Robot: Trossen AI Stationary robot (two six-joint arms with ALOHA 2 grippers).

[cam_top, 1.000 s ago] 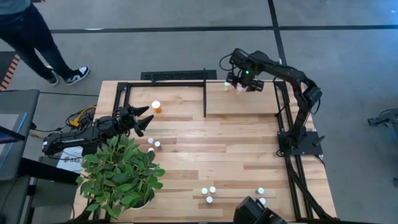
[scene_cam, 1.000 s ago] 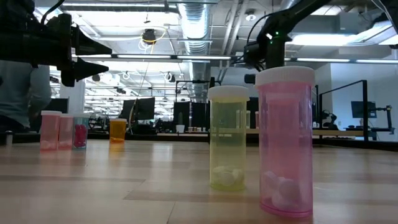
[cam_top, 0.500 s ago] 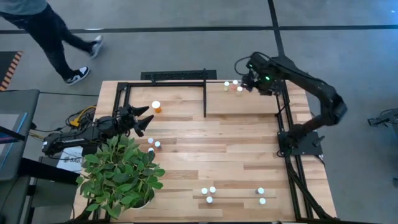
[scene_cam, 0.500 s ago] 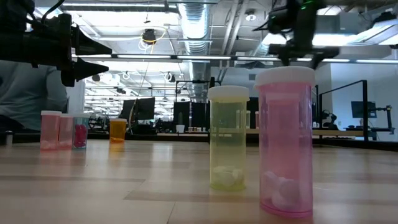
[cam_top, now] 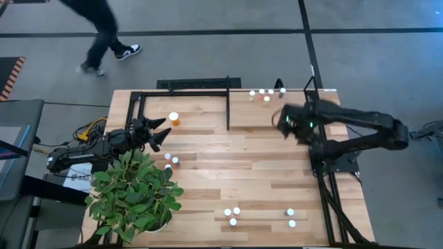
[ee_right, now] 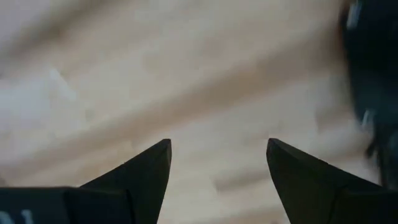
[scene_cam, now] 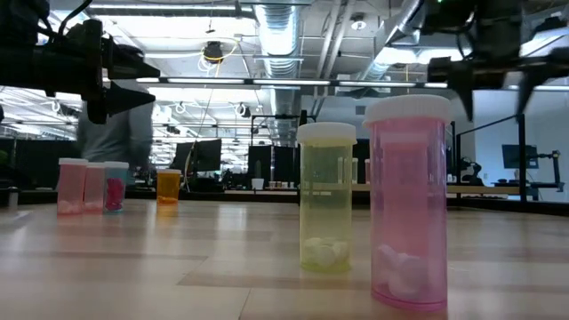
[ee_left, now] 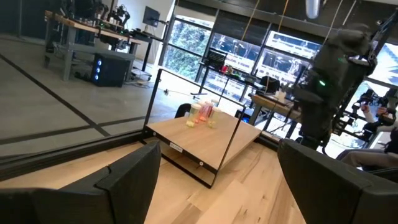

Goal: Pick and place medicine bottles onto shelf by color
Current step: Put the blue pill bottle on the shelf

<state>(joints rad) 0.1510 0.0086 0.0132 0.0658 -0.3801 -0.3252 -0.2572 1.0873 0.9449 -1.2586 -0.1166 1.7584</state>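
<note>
Right gripper (cam_top: pixel 287 124) empty, jaws wide, between shelf (cam_top: pixel 277 114) and loose vials.

Vials (cam_top: pixel 261 95) stand at the shelf's 12 o'clock edge; more wait at the table's 6 o'clock (cam_top: pixel 232 215). Swing there, descend straight over one cap. Left gripper (cam_top: pixel 160 131) waits wide at 9 o'clock.

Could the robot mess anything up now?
Maybe. The right gripper is open and empty, so it dropped nothing, but it hangs close to the cluster of tiny white-capped bottles on the pale wooden shelf; a sweep that way could topple them. The left gripper, also open, waits by the leafy green plant, whose leaves partly hide two small bottles, so a grab there might snag foliage.
</note>
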